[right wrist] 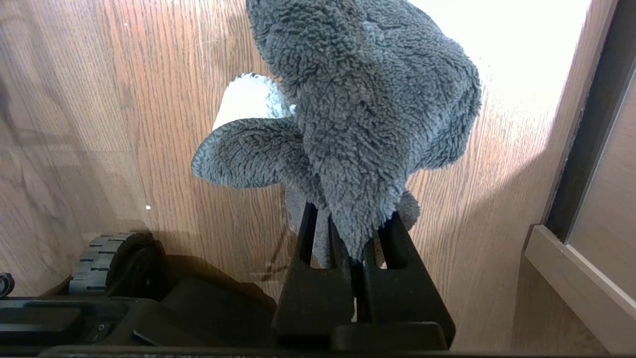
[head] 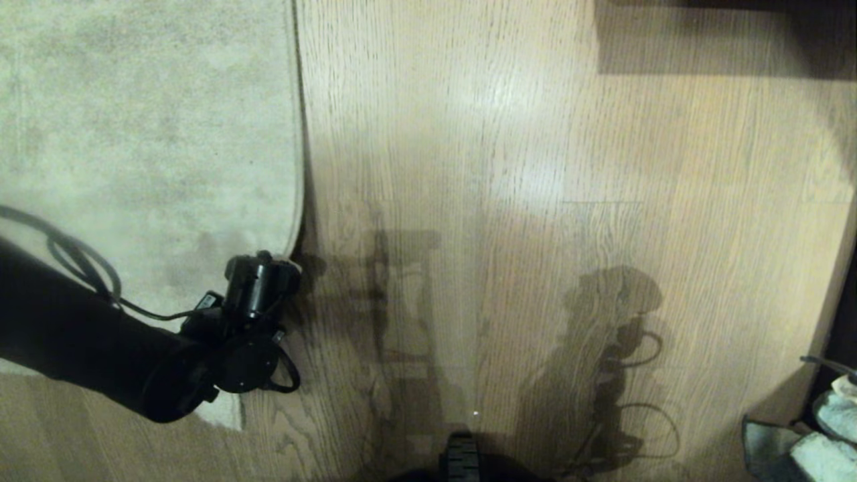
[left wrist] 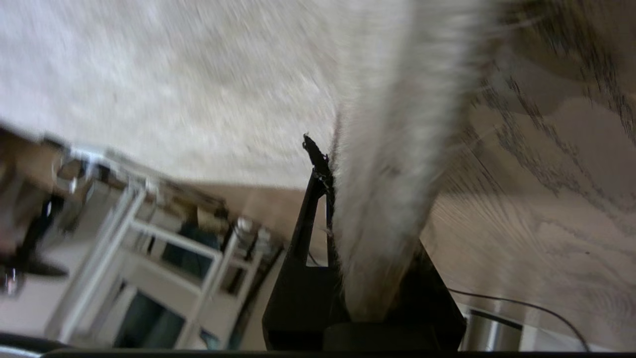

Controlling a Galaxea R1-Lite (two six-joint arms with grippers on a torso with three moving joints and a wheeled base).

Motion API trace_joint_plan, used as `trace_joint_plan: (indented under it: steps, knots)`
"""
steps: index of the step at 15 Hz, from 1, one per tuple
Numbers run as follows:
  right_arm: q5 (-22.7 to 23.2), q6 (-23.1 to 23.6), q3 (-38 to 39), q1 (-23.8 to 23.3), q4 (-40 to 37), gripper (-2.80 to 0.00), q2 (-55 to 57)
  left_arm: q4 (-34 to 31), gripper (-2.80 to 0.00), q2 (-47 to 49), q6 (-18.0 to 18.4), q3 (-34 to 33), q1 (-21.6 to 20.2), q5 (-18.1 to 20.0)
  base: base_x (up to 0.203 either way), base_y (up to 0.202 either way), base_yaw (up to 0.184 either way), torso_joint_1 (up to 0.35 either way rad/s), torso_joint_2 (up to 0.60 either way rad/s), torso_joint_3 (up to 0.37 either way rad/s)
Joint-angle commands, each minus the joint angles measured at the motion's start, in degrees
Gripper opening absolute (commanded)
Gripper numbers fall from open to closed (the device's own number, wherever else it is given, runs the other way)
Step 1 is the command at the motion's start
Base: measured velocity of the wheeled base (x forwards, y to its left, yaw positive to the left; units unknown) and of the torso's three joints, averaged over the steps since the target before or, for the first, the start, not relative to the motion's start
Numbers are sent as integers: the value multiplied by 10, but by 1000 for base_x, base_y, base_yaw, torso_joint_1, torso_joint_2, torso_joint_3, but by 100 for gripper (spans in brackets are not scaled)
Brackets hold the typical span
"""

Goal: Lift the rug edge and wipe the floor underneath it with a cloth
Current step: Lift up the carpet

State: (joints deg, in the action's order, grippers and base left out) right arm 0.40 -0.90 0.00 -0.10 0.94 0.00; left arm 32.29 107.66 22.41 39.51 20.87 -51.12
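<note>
The pale beige rug (head: 147, 134) covers the left of the head view. Its rug edge (head: 299, 167) runs straight away from me over the wood floor (head: 502, 201). My left gripper (head: 261, 284) sits at the rug's near corner. In the left wrist view the left gripper (left wrist: 338, 164) is shut on the rug edge (left wrist: 392, 149), which stands up as a fold between the jaws; one black finger (left wrist: 313, 199) shows and the other is hidden behind the pile. My right gripper (right wrist: 348, 223) hangs above the floor (right wrist: 99, 124), shut on the fluffy grey cloth (right wrist: 357, 99). The cloth (head: 827, 455) shows at the head view's lower right.
A dark block of furniture (head: 703, 33) lies at the far right, and a dark edge (head: 847, 314) borders the floor on the right. My base's wheel (head: 460, 458) shows at the bottom. A white metal frame (left wrist: 164, 248) stands beyond the rug. A door frame (right wrist: 571, 268) is beside the right gripper.
</note>
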Motion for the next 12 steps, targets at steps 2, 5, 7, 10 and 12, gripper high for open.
trace_joint_plan:
  steps: [2,5,7,10,12]
  knots:
    - [0,0,0,0,0,-280,1,5,-280,-60,48,12,-30,73,0,0,0,0,0,0]
    - [0,-1,0,0,0,-280,1,1,-280,-97,76,19,-73,169,0,0,0,0,0,0]
    - [0,-1,0,0,0,-280,1,1,-280,-116,79,20,-100,222,0,0,0,0,0,0]
    - [0,-1,0,0,0,-280,1,1,-280,-144,79,17,-123,261,0,0,0,0,0,0]
    - [0,-1,0,0,0,-280,1,1,-280,-162,79,15,-130,277,0,0,0,0,0,0]
